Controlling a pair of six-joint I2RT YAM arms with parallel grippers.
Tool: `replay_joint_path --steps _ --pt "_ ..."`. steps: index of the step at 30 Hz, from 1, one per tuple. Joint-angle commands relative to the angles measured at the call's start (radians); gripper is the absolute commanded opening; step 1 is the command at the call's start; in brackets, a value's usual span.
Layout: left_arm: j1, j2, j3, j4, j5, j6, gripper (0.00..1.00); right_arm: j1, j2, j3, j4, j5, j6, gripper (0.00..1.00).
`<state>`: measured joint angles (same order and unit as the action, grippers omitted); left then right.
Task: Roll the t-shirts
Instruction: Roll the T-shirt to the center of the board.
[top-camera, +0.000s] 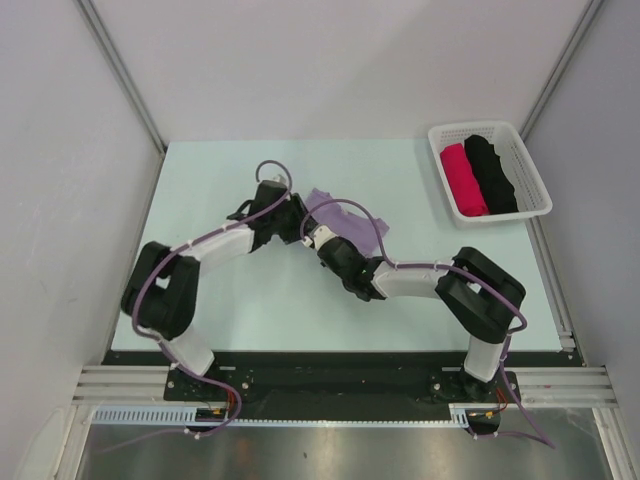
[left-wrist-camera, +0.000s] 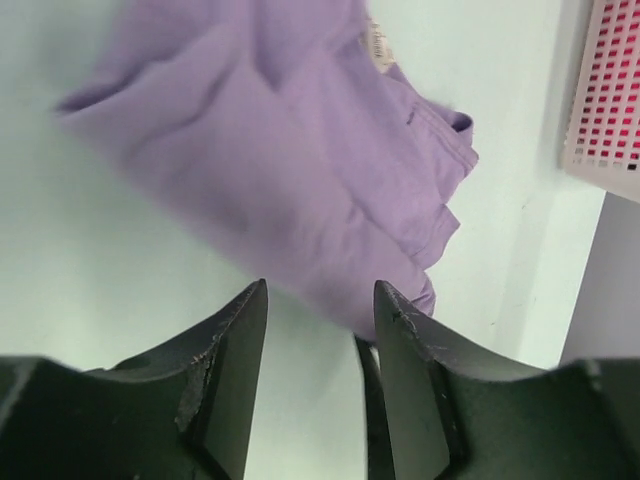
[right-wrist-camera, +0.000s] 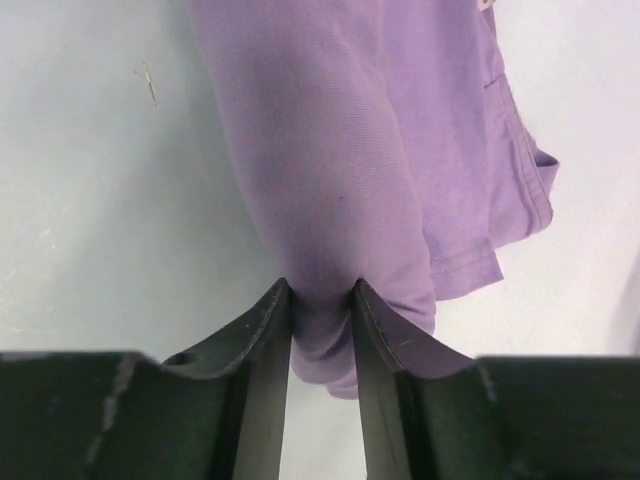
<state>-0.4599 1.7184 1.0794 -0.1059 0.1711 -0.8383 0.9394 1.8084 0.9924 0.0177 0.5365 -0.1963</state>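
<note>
A lavender t-shirt (top-camera: 350, 222) lies bunched and partly rolled near the middle of the table. Up close, the t-shirt (right-wrist-camera: 350, 150) is a thick fold that runs away from my right gripper (right-wrist-camera: 320, 295), whose jaws are closing on its near end. My left gripper (left-wrist-camera: 320, 300) stands open just short of the t-shirt (left-wrist-camera: 290, 160), with only bare table between its fingers. From above, the left gripper (top-camera: 299, 222) and right gripper (top-camera: 322, 234) meet at the shirt's left edge, and both arms hide part of the cloth.
A white basket (top-camera: 476, 126) stands at the back right of the table and holds a pink roll (top-camera: 464, 178) and a black roll (top-camera: 493, 172). The basket (left-wrist-camera: 606, 90) also shows at the right edge of the left wrist view. Grey walls enclose the table.
</note>
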Motion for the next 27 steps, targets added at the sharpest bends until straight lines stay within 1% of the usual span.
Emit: replay_joint_path --steps 1,2,7,8,11,12,13,16,18,21,24,25,27 --pt "0.036 -0.179 -0.108 0.014 -0.041 -0.044 0.52 -0.005 -0.053 0.048 -0.045 -0.079 0.014 0.32" --pt "0.043 -0.203 -0.155 0.017 -0.05 -0.048 0.52 -0.005 -0.064 0.055 -0.061 -0.131 0.023 0.3" --pt "0.049 -0.338 -0.304 0.044 -0.068 -0.071 0.52 -0.008 -0.118 0.087 -0.179 -0.321 0.084 0.27" --pt "0.049 -0.385 -0.356 0.048 -0.076 -0.074 0.52 -0.008 -0.127 0.088 -0.189 -0.379 0.095 0.27" --pt "0.049 -0.466 -0.444 0.052 -0.064 -0.071 0.51 -0.014 -0.156 0.095 -0.223 -0.511 0.132 0.25" --pt "0.049 -0.483 -0.463 0.049 -0.062 -0.07 0.51 -0.019 -0.161 0.098 -0.237 -0.526 0.139 0.25" --pt "0.047 -0.506 -0.501 0.051 -0.061 -0.067 0.5 -0.024 -0.164 0.101 -0.245 -0.618 0.159 0.24" --pt "0.043 -0.578 -0.567 0.052 -0.05 -0.062 0.5 -0.037 -0.161 0.101 -0.26 -0.731 0.211 0.23" --pt "0.038 -0.611 -0.585 0.049 -0.05 -0.05 0.49 -0.044 -0.149 0.101 -0.257 -0.77 0.241 0.22" --pt "0.027 -0.609 -0.607 0.066 -0.047 -0.05 0.5 -0.05 -0.12 0.095 -0.233 -0.777 0.29 0.22" --pt "0.026 -0.56 -0.595 0.103 -0.033 -0.058 0.49 -0.074 -0.092 0.095 -0.206 -0.782 0.327 0.22" --pt "0.024 -0.547 -0.573 0.154 -0.03 -0.056 0.49 -0.088 -0.089 0.095 -0.203 -0.793 0.334 0.22" --pt "0.023 -0.501 -0.543 0.17 -0.038 -0.054 0.49 -0.102 -0.089 0.095 -0.196 -0.806 0.348 0.22"
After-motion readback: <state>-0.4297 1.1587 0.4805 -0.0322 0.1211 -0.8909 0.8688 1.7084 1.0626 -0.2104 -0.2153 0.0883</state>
